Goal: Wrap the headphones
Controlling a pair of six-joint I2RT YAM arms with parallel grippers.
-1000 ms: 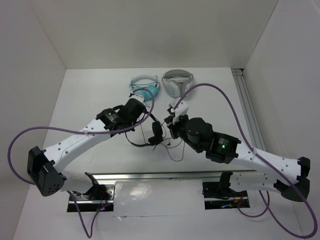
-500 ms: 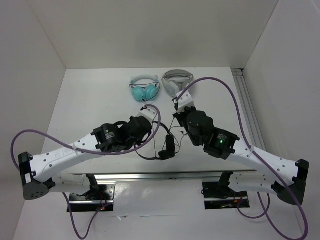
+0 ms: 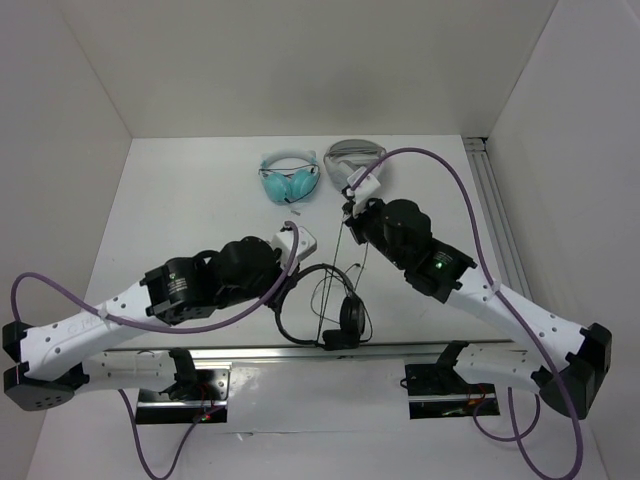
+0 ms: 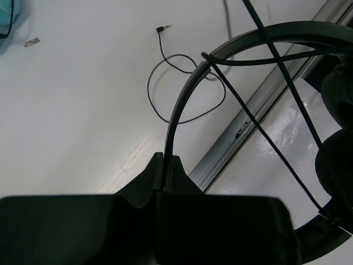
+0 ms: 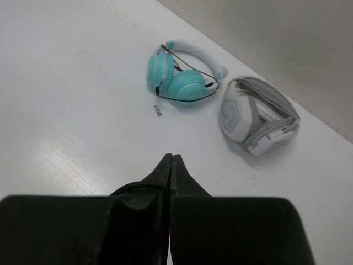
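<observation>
The headphones [image 3: 350,318] are found near the front edge of the table [image 3: 200,200], at about 4 o'clock from the left gripper [image 4: 165,165]. That gripper is clamped fully shut on the thin headband [image 4: 185,102]. The right gripper [image 5: 171,163] is pinched closed, apparently on the cable [image 4: 237,96]. The cable is drawn in a straight line from the earcups [image 4: 336,160] toward 12 o'clock, across the headband's arc. The right arm is judged better placed for winding, the free cable being in its grip.
</observation>
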